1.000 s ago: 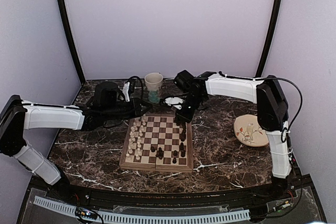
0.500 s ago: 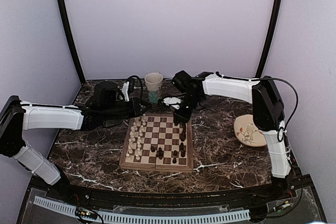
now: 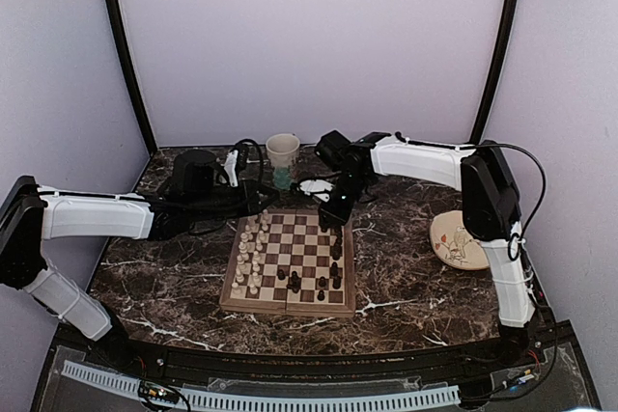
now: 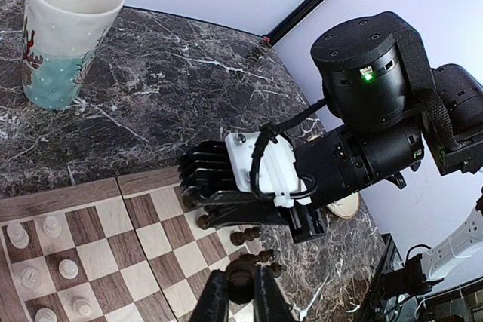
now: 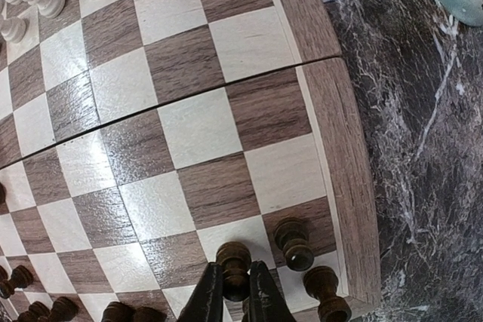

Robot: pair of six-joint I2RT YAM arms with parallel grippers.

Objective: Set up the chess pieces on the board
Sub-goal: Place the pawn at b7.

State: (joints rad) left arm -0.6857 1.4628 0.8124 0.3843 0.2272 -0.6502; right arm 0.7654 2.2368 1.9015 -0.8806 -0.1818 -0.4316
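Note:
The board (image 3: 304, 238) lies mid-table, with white chess pieces (image 3: 251, 258) along its left side and dark ones (image 3: 333, 267) on its right. My right gripper (image 3: 335, 216) is down at the board's far right corner. In the right wrist view it (image 5: 235, 263) is opening around a dark pawn (image 5: 234, 253) that stands on a light square next to two more dark pieces (image 5: 293, 243). My left gripper (image 3: 266, 202) hovers over the board's far edge. In the left wrist view it (image 4: 238, 271) is shut on a dark chess piece (image 4: 241, 284).
A white and teal cup (image 3: 283, 156) stands just behind the board, close to both grippers. A round cream plate (image 3: 462, 240) sits at the right by the right arm's base. The right arm's wrist (image 4: 362, 111) hangs right in front of the left gripper.
The right gripper has shifted slightly left and settled over the board's far right corner with its dark pawn. The left arm has not moved.

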